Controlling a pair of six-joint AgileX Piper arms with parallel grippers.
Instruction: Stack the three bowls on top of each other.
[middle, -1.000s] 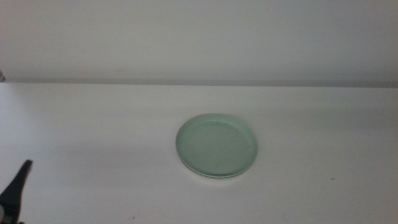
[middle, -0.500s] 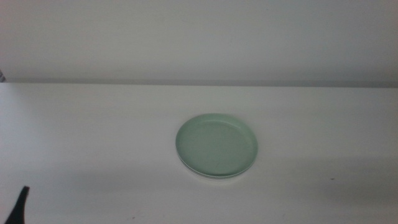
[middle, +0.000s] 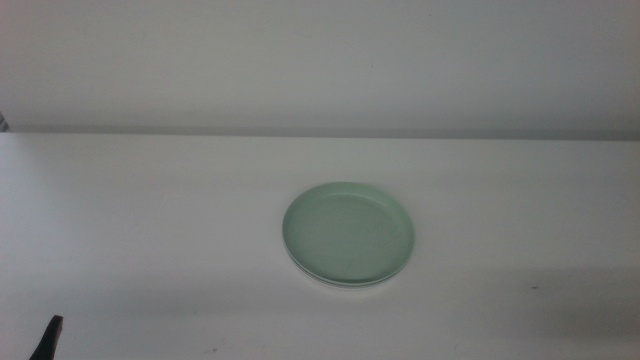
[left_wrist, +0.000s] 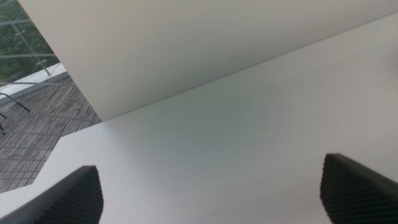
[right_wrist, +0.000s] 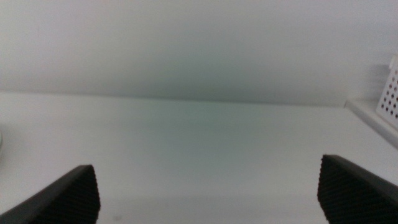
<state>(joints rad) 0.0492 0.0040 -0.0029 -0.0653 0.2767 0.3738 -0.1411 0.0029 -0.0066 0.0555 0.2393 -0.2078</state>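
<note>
A plain white matte surface (middle: 150, 230) runs back to a pale wall. Near its middle sits a shallow round pale green bowl (middle: 348, 233) with a low rim, a thin white edge showing beneath its near side.

My left pincer (middle: 47, 338) shows in the middle view only as a dark tip at the bottom-left corner — the rest of that arm lies out of frame. From my left wrist, its two jaws rise at the far corners of the picture, spread wide with nothing between them, the left pincer (left_wrist: 211, 190) hanging over bare desk. My right arm does not appear in the middle view at all; from its wrist, my right pincer (right_wrist: 208, 190) likewise stands with jaws wide apart — nothing held.
</note>
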